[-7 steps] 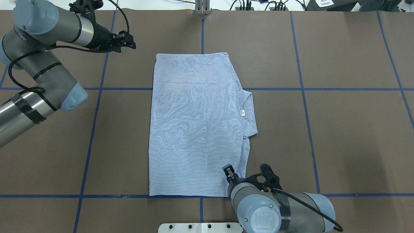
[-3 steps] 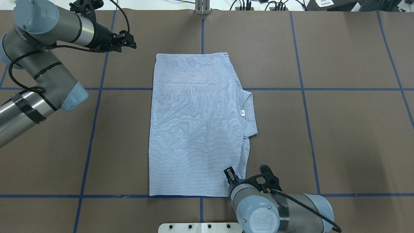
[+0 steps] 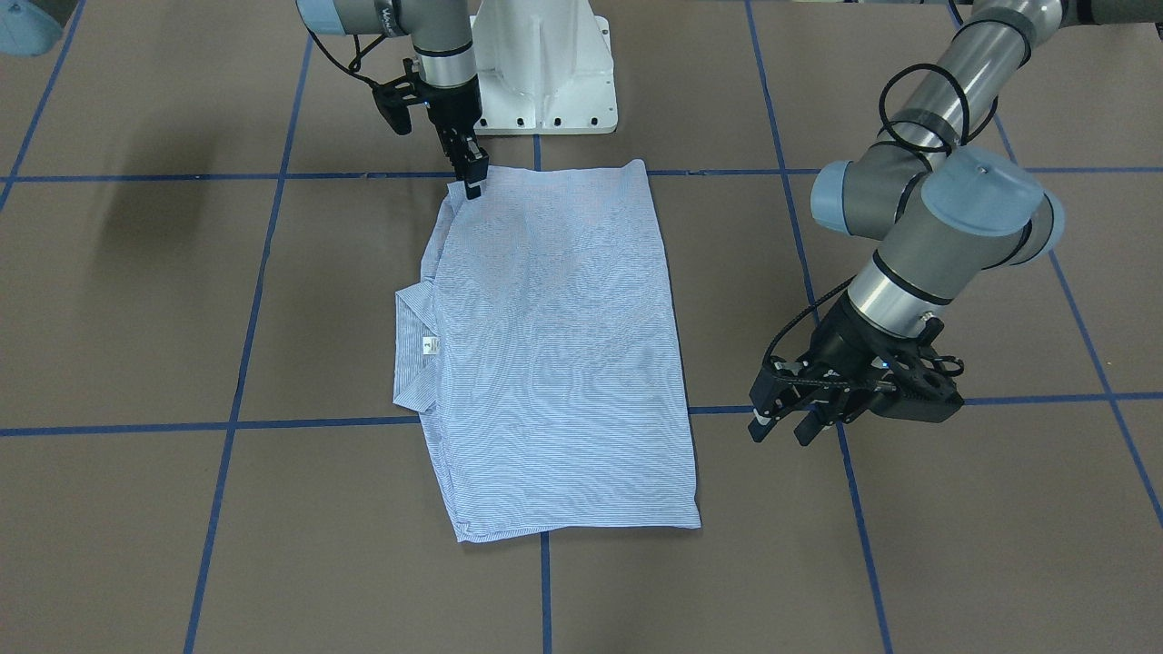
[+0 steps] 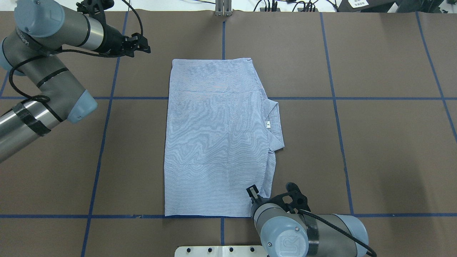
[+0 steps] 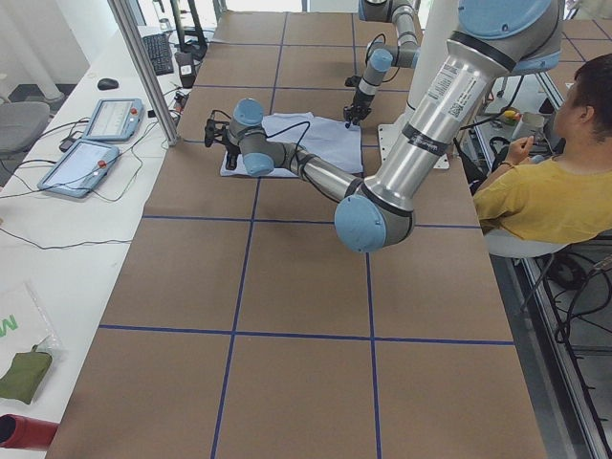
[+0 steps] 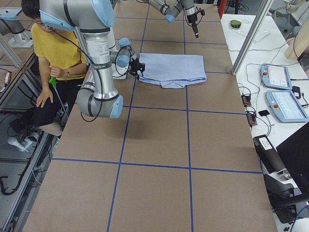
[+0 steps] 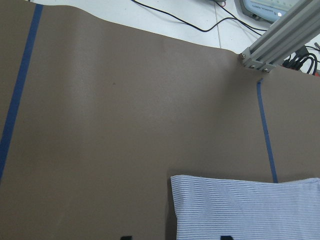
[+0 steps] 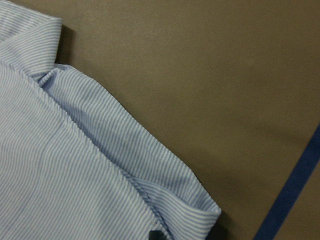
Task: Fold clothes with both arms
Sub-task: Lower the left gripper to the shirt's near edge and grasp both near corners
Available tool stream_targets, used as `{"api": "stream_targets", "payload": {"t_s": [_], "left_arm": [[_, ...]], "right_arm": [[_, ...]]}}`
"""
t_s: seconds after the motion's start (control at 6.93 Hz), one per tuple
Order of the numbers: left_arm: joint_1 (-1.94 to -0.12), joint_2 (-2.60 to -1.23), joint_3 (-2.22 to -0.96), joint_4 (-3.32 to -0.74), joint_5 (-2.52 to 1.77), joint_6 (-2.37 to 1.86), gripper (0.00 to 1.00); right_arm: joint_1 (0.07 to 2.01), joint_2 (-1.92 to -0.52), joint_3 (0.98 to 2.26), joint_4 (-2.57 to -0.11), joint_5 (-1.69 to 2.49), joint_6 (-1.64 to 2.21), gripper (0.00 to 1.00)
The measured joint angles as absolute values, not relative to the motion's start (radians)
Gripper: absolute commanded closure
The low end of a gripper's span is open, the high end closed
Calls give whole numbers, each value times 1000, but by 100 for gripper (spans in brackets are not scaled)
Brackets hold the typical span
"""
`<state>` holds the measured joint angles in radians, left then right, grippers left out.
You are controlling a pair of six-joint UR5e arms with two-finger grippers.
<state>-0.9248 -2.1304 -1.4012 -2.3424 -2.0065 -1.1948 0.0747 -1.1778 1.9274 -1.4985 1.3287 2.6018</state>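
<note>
The light blue striped shirt [image 4: 214,142] lies flat, folded into a long rectangle, in the middle of the table [image 4: 375,150]. Its collar [image 4: 275,123] with a white tag sticks out on its right side. My right gripper [image 4: 253,191] points down at the shirt's near right corner [image 3: 459,195]. It is partly open and closing, with one dark fingertip [image 8: 156,234] on the layered hem. I cannot tell whether cloth is pinched. My left gripper [image 4: 145,44] hangs open over bare table, left of the shirt's far left corner [image 7: 180,182]. In the front-facing view its fingers [image 3: 780,431] are apart and hold nothing.
The white pedestal base [image 3: 545,73] stands at the table's near edge behind the shirt. An aluminium post [image 4: 223,9] rises at the far edge. A seated person in yellow [image 5: 535,191] is beside the robot. Tablets [image 6: 280,92] and cables lie on the side bench.
My right gripper has partly closed at the shirt's near right corner. The left gripper has barely moved. The shirt lies as before.
</note>
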Motion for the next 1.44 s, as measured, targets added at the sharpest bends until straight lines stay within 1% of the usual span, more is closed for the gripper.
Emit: {"api": "stream_targets", "payload": {"t_s": [0.58,0.72,1.15,1.44], "left_arm": [[-924,-2127,-1411,-2342,-2005,-1239,33],[-915,-2107,-1444,-2343,-2004,-1304,33],[-793,-1958,-1648,-2344,-1962,-1603,33],[-609,-1848,-1792,-2344,-1841,-1836,35]], "right_arm": [[73,-1178,1942,-1498,1329,2614,100],[73,-1179,1948,-1499,1329,2614,100],[78,-1189,1971,-1499,1328,2609,100],[79,-1193,1974,-1499,1327,2608,100]]}}
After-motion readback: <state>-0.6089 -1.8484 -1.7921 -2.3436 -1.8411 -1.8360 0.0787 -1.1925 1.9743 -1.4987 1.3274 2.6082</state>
